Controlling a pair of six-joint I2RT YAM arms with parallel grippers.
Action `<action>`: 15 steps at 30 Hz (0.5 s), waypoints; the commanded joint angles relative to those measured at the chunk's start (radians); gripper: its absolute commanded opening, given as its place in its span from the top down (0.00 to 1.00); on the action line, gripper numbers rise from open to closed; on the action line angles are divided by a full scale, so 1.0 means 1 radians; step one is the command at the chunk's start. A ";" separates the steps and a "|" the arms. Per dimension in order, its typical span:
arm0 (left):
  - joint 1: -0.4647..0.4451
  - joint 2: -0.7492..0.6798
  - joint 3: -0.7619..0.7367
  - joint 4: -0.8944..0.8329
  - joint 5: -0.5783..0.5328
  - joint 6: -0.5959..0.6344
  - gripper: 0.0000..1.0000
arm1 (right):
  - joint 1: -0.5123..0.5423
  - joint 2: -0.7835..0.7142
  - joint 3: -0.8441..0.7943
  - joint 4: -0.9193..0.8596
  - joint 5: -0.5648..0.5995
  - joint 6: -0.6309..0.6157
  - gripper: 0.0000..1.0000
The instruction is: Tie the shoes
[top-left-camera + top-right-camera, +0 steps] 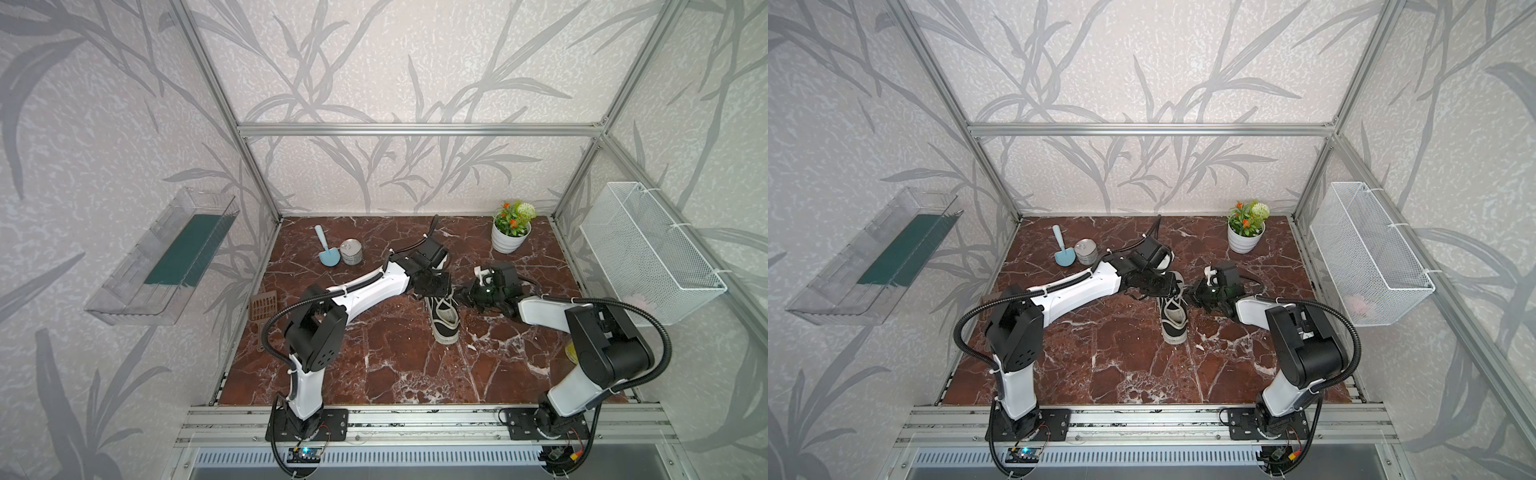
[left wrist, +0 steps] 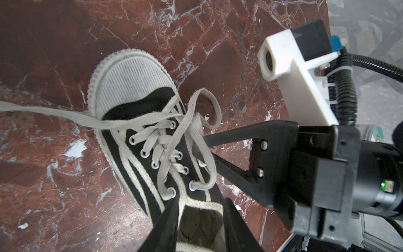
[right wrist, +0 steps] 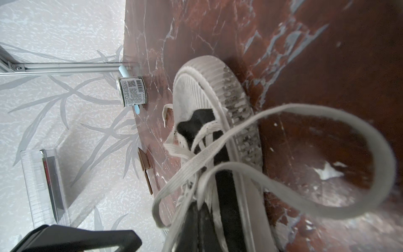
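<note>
Now right fingers [image 2: 239, 133] pinch lace loop [image 3: 383, 157] beside sneaker [image 1: 444, 318]

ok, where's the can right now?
In both top views the can stands at the far left of the table, just right of the blue scoop.

Sneaker [image 1: 444, 318]: black canvas, white ribbed sole and toe cap; upright, frame centre, toe toward top; white laces [image 2: 65, 114] loosely looped, untied.

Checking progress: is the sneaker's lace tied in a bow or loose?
Loose: the lace crosses slackly over the sneaker, a loop pinched in the right gripper; no bow.
</note>
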 commanded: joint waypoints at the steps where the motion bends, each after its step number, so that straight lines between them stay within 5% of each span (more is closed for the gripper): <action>1: 0.005 0.008 0.029 -0.019 0.002 0.005 0.65 | -0.003 0.012 -0.001 0.072 -0.034 0.029 1.00; 15: 0.037 0.019 0.009 0.028 0.042 -0.023 0.79 | -0.002 0.083 -0.052 0.319 -0.088 0.177 1.00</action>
